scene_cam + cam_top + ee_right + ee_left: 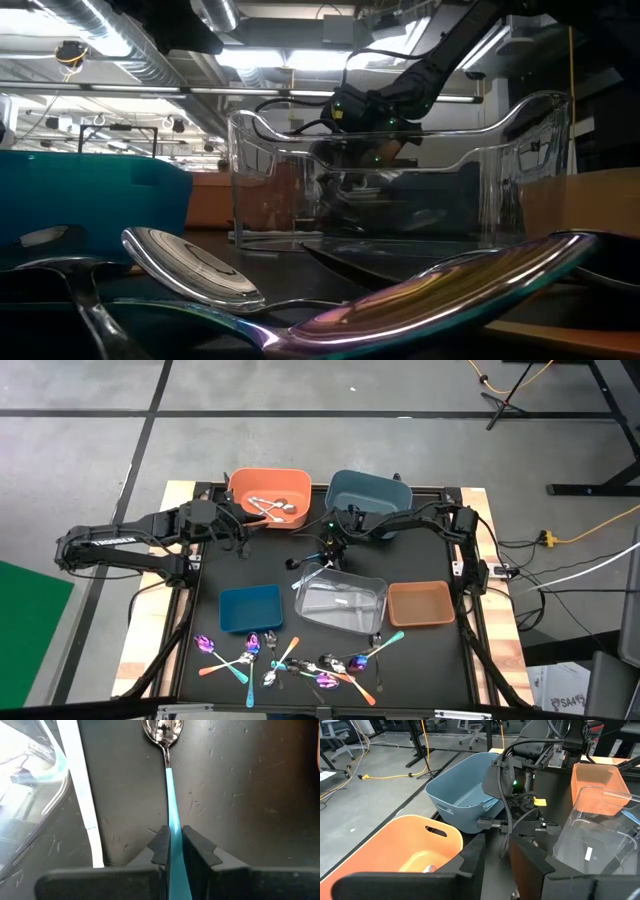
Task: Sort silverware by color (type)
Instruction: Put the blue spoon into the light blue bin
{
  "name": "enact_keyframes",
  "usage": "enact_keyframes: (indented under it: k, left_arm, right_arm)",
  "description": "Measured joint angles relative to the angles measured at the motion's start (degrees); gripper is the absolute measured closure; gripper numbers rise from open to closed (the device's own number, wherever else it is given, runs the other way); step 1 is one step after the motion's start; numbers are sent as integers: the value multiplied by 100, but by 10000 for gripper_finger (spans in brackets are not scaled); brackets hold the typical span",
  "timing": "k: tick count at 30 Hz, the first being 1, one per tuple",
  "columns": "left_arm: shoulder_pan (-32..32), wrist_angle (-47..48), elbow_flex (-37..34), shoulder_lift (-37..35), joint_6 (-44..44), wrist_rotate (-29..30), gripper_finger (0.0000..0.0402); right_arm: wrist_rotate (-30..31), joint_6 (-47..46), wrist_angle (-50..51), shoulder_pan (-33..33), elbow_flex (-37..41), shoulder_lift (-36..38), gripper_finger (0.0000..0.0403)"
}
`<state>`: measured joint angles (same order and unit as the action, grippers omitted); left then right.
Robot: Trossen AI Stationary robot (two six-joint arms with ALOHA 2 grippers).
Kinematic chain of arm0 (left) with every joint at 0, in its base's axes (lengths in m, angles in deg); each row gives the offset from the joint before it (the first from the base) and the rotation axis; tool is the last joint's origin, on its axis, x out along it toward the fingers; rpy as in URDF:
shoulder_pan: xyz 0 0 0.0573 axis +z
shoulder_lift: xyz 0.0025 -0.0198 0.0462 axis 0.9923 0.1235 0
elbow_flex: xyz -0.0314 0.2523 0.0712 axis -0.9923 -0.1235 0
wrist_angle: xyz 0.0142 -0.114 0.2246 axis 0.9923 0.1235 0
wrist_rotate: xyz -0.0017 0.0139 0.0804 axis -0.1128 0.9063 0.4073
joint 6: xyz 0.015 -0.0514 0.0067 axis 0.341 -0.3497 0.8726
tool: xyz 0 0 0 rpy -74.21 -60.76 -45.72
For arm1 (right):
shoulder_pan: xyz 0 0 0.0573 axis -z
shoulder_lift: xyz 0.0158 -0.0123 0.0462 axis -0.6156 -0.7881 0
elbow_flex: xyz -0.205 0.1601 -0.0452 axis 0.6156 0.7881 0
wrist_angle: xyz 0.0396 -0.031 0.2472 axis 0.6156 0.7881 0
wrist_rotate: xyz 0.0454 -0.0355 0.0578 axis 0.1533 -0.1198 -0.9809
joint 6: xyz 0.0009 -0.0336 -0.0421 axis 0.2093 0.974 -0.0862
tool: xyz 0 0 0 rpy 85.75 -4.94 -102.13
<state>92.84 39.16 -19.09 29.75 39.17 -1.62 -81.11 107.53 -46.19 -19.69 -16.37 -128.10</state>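
The right gripper [173, 845] is seen over the middle of the desk [420, 650], just behind the clear bin [342, 603] and in front of the blue-grey tub [368, 500]. Its fingers [161, 844] are drawn in narrow on the teal handle of a spoon [170, 795], with the silver bowl of that spoon pointing away from the wrist over the dark desk surface. Whether the bowl touches the surface cannot be told from the wrist view. A white strip [82, 795] lies on the desk beside the spoon, next to the wall of the clear bin.

The left gripper [238, 532] is held near the rear left of the desk, beside the orange tub [270, 495], with nothing between its fingers; the gap between them appears partly open in the left wrist view.

Several silver pieces [270, 507] lie inside the orange tub. The rest of the silverware [290, 665] is scattered along the front edge of the desk: iridescent, orange-handled and teal-handled pieces lying mixed together, some crossing one another. A small blue tray [250, 608] is set left of the clear bin and a small brown tray [420, 605] right of it. In the low view an iridescent spoon [440, 290] and a silver spoon [190, 265] are seen close to the camera.
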Motion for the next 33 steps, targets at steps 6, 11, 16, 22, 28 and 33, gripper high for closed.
enact_keyframes:
  k: [6, 11, 16, 22, 28, 33]
  left_arm:
    - [0, 0, 0, 0, 2, 0, 319]
    - [0, 0, 0, -2, 2, 0, 319]
    - [0, 0, 0, 0, 2, 0, 319]
    - [0, 0, 0, 0, 2, 0, 319]
    - [0, 0, 0, 0, 4, 1, 319]
    - [1, 0, 0, 0, 4, 1, 319]
  right_arm:
    - [2, -7, -7, 0, 0, 0, 368]
    - [-83, -9, -26, 7, 4, 0, 351]
    - [-74, -9, -188, 9, 12, -9, 310]
    - [-70, -11, -339, 9, 13, -15, 286]
    - [-305, -13, -436, 9, 13, -15, 287]
    - [-392, -13, -449, 7, -63, -15, 287]
